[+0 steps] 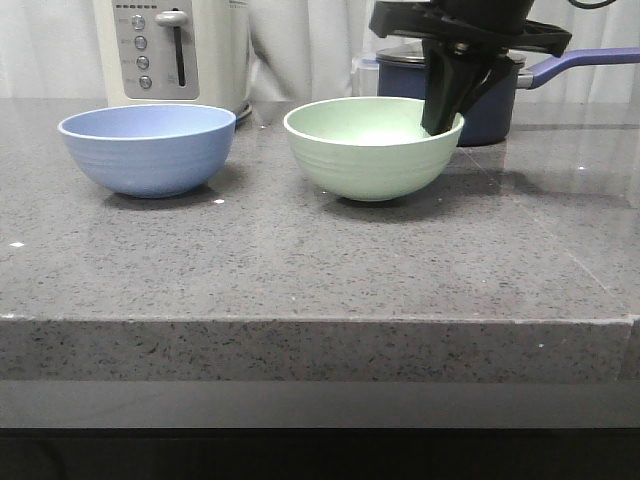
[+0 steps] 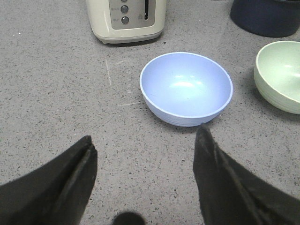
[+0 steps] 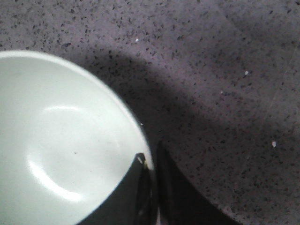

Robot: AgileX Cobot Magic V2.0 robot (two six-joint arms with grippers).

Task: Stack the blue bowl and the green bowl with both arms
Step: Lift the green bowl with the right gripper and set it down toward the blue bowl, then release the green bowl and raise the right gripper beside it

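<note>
Green bowl (image 1: 372,146): right gripper (image 1: 443,122) is pinching its rim, so lift level; left gripper (image 2: 145,183) is hanging wide open near the blue bowl (image 2: 186,88).

Items on countertop (image 1: 300,270): 2 bowls, i.e. 1 blue bowl (image 1: 147,148) at 9 o'clock, 1 green bowl (image 1: 366,147) ctr; 1 toaster (image 1: 172,50); 1 saucepan (image 1: 500,85).

**Bench layout, two bowls side by side**

Blue bowl (image 1: 147,148) sits left on the bench (image 1: 320,270), green bowl (image 1: 372,147) to its right, apart. Toaster (image 1: 175,50) stands behind the blue bowl; lidded saucepan (image 1: 480,85) behind the green bowl. Right gripper (image 1: 440,122) straddles the green bowl's right rim.
</note>
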